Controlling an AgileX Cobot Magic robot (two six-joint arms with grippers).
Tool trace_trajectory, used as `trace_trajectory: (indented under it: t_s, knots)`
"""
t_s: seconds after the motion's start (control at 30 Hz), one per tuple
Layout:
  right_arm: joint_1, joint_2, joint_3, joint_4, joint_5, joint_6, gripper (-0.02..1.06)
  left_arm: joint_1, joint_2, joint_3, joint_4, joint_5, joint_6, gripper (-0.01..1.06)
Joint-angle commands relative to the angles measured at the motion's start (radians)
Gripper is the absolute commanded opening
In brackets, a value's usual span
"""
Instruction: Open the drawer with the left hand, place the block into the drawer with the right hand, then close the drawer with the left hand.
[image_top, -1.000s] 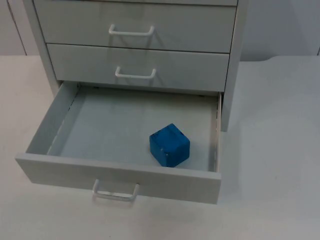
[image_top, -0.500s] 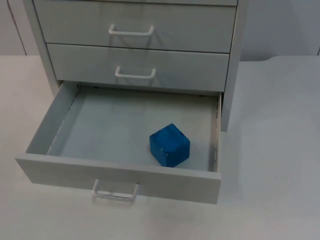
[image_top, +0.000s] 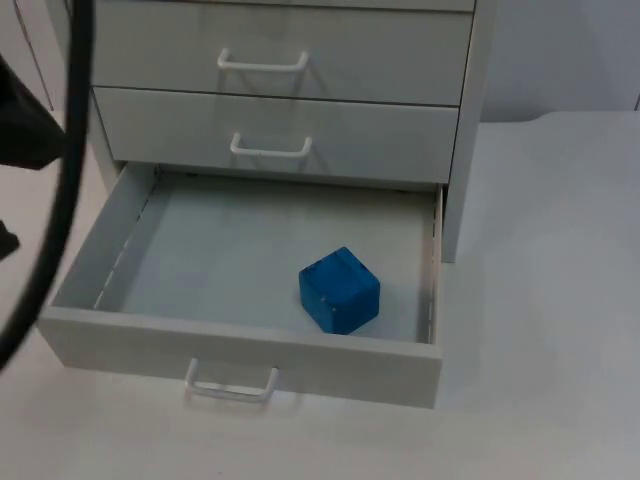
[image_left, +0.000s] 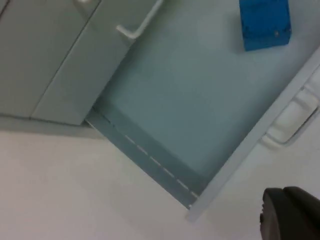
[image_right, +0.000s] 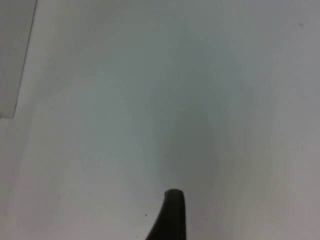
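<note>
Drawer (image_top: 110, 258): bottom one of the cabinet (image_top: 470, 120), pulled out.
Block (image_top: 339, 290): blue cube on the drawer floor, near its front right corner.
Left gripper (image_left: 290, 215): over the table (image_top: 540, 300) left of the drawer; fingers shut.
Right gripper (image_right: 171, 215): over bare table; finger state cannot be told.

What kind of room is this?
Probably a robot test bench, not a home: a plain white table holds a small grey drawer cabinet, its bottom drawer open with one blue block inside.
</note>
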Motion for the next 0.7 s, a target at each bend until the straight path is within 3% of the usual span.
trace_trajectory:
  t_s: [0.0,0.1,0.17,0.27,0.53,0.67]
  knots:
    - [-0.006,-0.007,0.009,0.006,-0.01,-0.008,0.72,-0.086,0.054,0.003,0.115,-0.006,-0.043,0.0]
    - [-0.006,-0.007,0.009,0.006,-0.01,-0.008,0.72,-0.143,0.096,0.037,0.204,-0.031,-0.062,0.0]
    - [-0.006,-0.007,0.009,0.006,-0.01,-0.008,0.72,-0.179,0.15,0.102,0.335,-0.061,-0.162,0.0]
    - [-0.006,-0.007,0.009,0.006,-0.01,-0.008,0.72,-0.184,0.18,0.157,0.407,-0.119,-0.211,0.0]
    - [-0.006,-0.007,0.009,0.021,-0.017,-0.008,0.72,-0.184,0.267,0.22,0.431,-0.326,-0.241,0.0]
    - [-0.006,-0.007,0.009,0.021,-0.017,-0.008,0.72,-0.184,0.334,0.237,0.447,-0.357,-0.256,0.0]
